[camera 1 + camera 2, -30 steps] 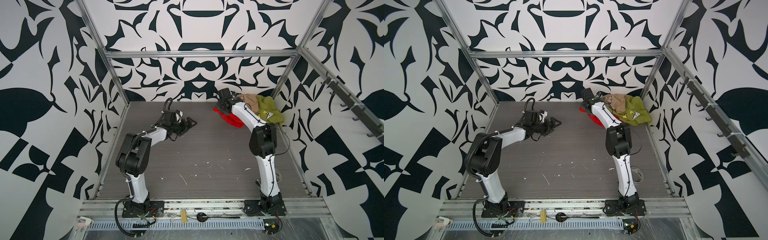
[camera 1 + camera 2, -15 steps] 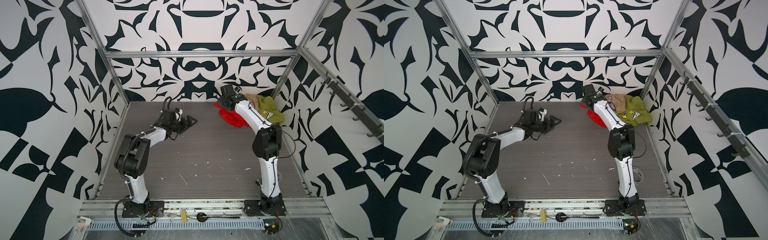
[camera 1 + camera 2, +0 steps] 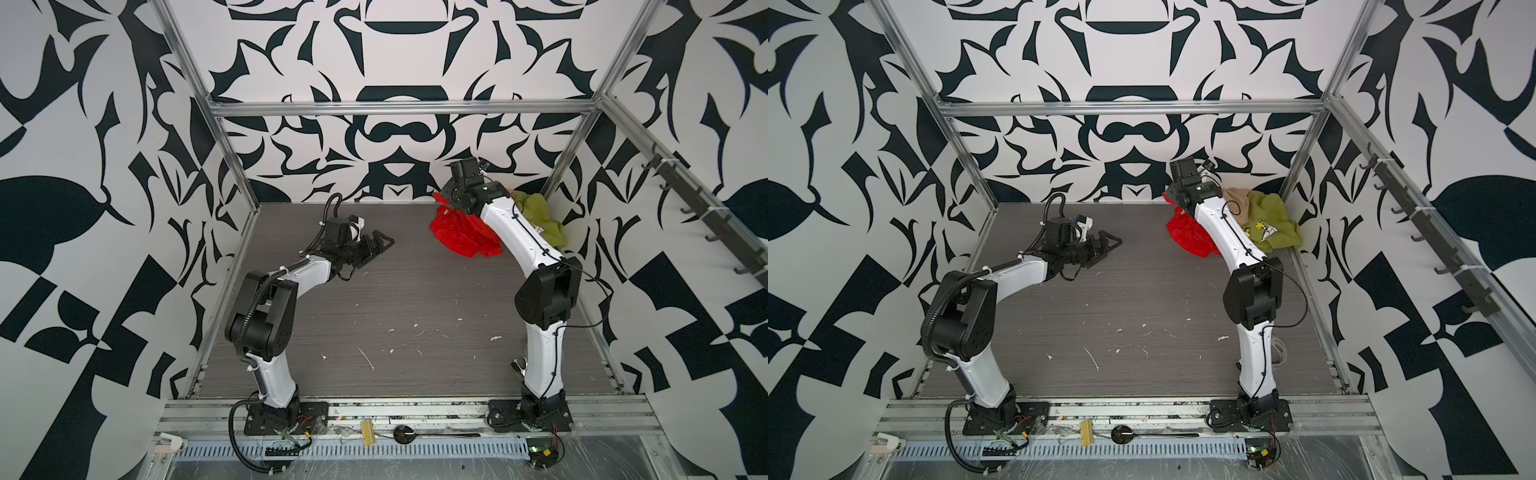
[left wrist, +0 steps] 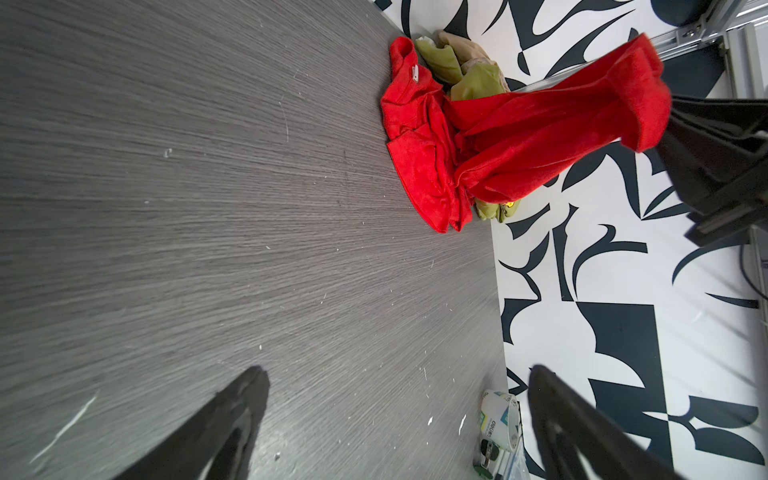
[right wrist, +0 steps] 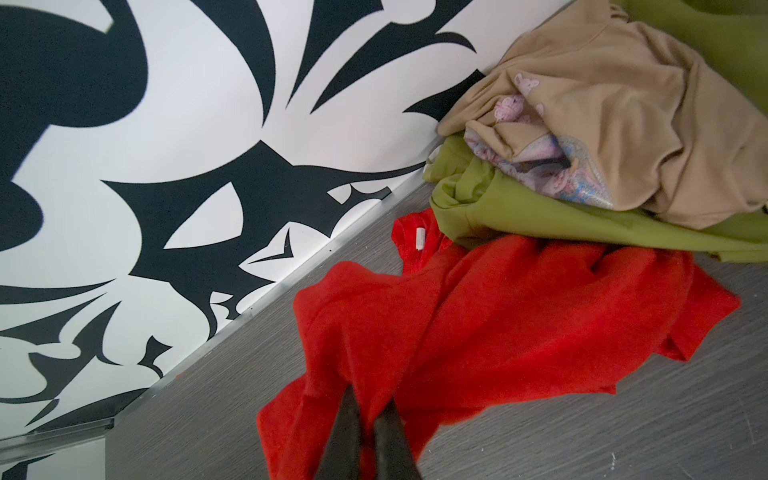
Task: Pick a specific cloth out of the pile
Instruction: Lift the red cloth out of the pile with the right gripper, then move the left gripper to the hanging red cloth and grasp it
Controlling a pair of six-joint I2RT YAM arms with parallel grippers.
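We saw the right arm [image 3: 519,232] rise from its base at the front right, fold at the elbow and lean its forearm toward the back wall, with the wrist tipped down over the back right part of the table [image 3: 415,299]. The right gripper [image 5: 369,401] was pinched tight on a fold of the red cloth [image 5: 498,311], its two fingers nearly meeting with the fabric bunched around them. In the left wrist view, that end of the cloth hung raised off the table, while the rest trailed down and lay crumpled on the surface. The cloth sat against the pile, its edge touching the green shirt [image 3: 1271,224], and the beige garment [image 3: 1239,201] rested on top of that shirt by the back wall.

The left arm [image 3: 299,274] leaned in from the front left, its forearm held low and nearly level, pointing across the table toward the cloth. The left gripper [image 4: 397,372] was spread wide and held nothing, well apart from the cloth.
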